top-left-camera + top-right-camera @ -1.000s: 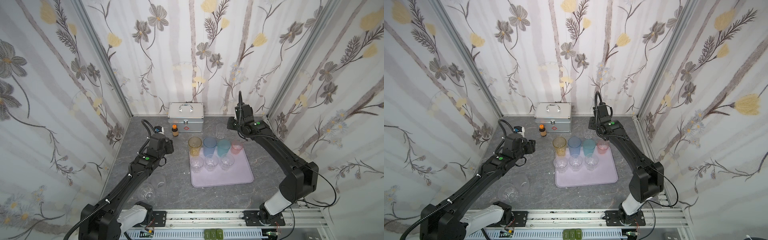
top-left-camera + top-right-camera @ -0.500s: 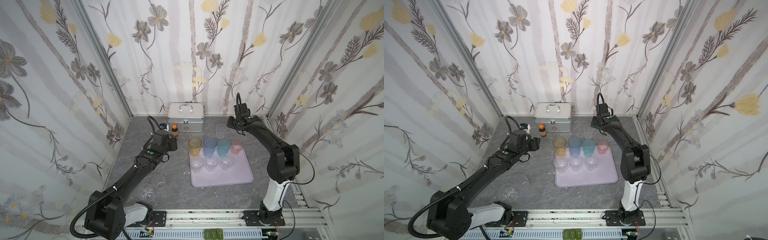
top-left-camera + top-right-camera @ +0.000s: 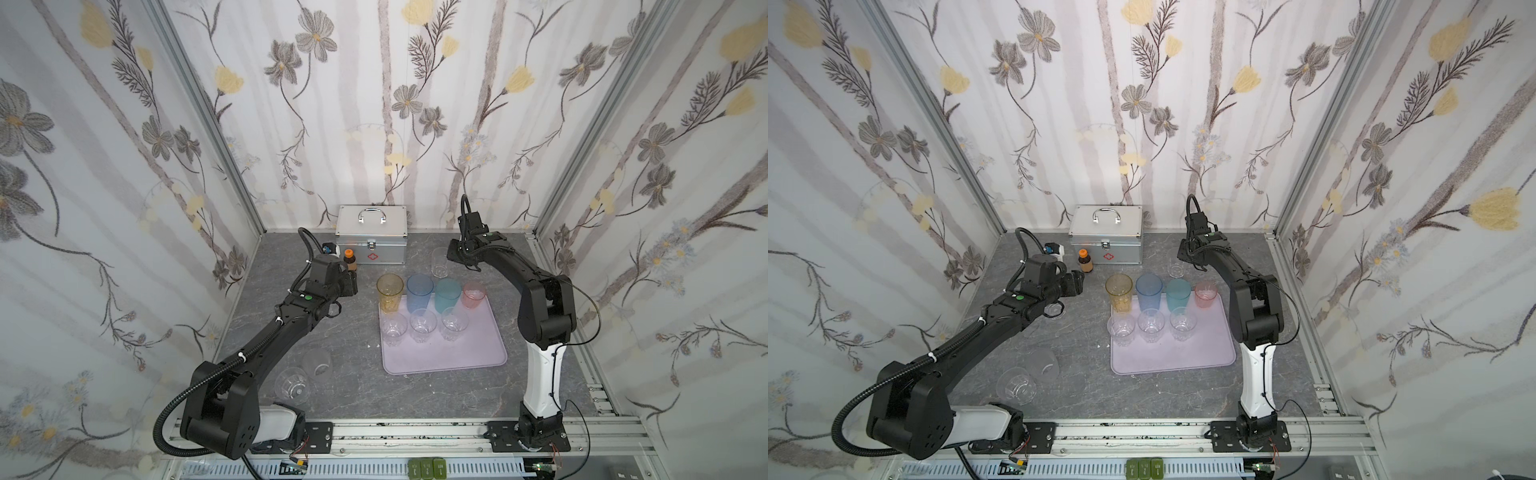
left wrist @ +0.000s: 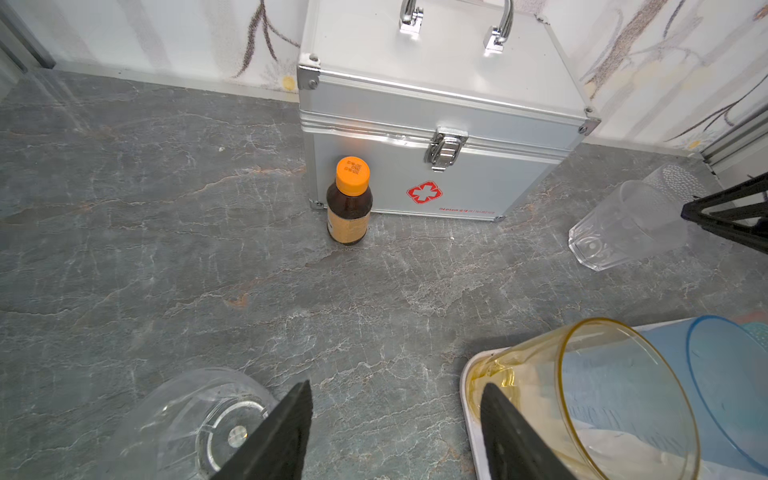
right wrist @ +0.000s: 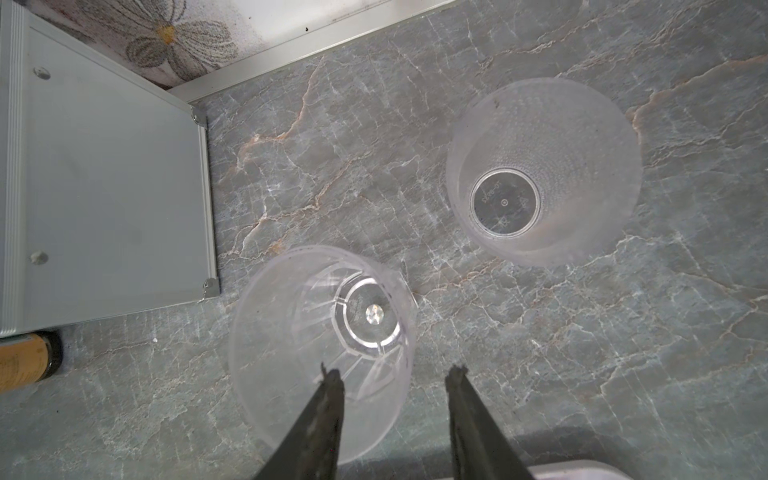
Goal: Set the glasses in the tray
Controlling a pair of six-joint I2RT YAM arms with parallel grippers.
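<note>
Right wrist view showed my right pincer (image 5: 395, 372) spread astride the rim of 1 clear glass (image 5: 291, 332) on the surface (image 5: 540, 353), just off the tray (image 3: 457, 353). I judged lowering squarely before pinching wisest. My left pincer (image 4: 397, 386) hung spread, empty.

Walls (image 3: 374, 104): three sides, pale wallpaper with vertical grey-beige stripes, grey and yellow flowers on dark stems.
Corner posts (image 3: 219, 137): bare aluminium profile, one at each rear corner.
Tabletop (image 3: 353, 374): dark grey, stone-look, pale and rust veining.
Front rail (image 3: 415, 432): slotted aluminium along the near edge.
Light: even, with soft shadows.
</note>
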